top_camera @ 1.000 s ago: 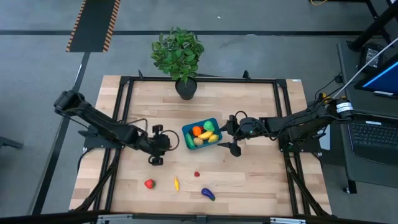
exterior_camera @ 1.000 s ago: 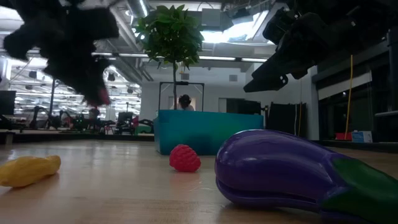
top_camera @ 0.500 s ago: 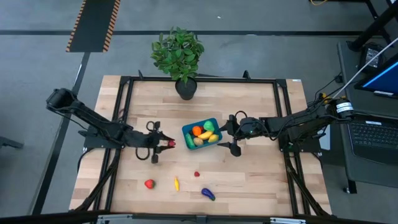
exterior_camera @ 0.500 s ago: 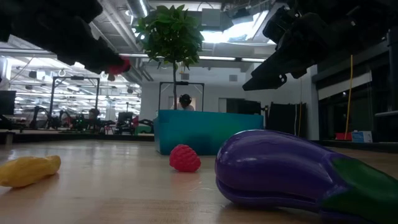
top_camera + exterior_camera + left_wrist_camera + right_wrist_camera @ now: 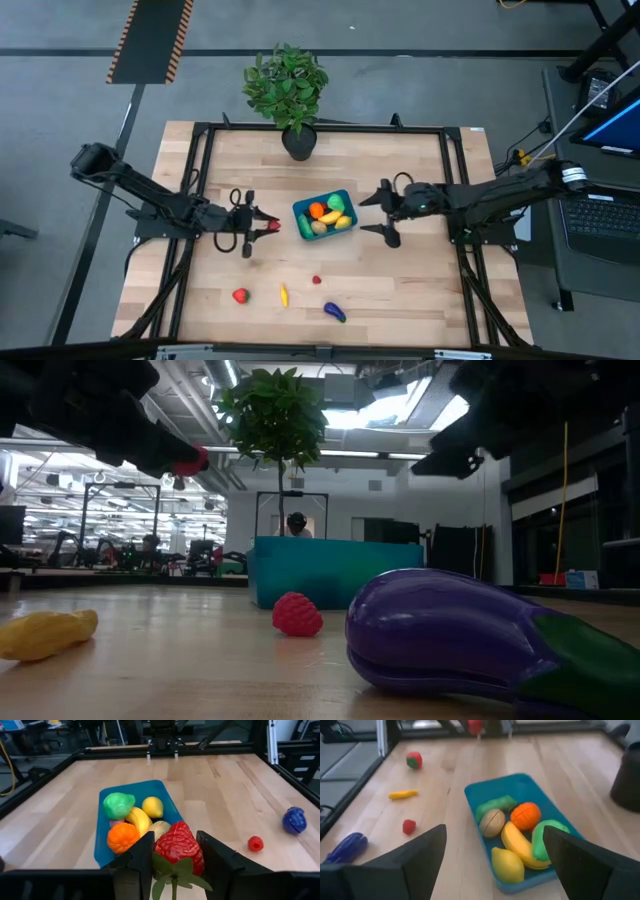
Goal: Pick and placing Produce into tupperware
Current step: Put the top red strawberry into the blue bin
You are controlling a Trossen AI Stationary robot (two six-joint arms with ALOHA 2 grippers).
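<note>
Near the middle of the wooden table (image 5: 400, 160) sits the teal tupperware (image 5: 322, 213), holding an orange (image 5: 122, 837), a banana (image 5: 139, 819), a lemon (image 5: 152, 806), a green vegetable (image 5: 118, 804), a second green piece (image 5: 496, 804) and a tan, rounded piece (image 5: 491, 821) that may be a potato. No lettering can be read on the container or the toys.

Left of the container, the left gripper (image 5: 262, 224) is clamped on a red strawberry (image 5: 178, 848), carried above the wood just short of the tupperware's rim. On the container's other side, the right gripper (image 5: 385, 212) hangs with its fingers spread wide and nothing between them, a little apart from the rim.

Toward the table's front edge, well apart from the container, lie a red-and-green fruit (image 5: 240, 295), a yellow piece (image 5: 284, 295), a small raspberry (image 5: 317, 280) and a purple eggplant (image 5: 334, 312). Bare wood lies open between these and the tupperware. A potted plant (image 5: 288, 88) stands at the far edge.
</note>
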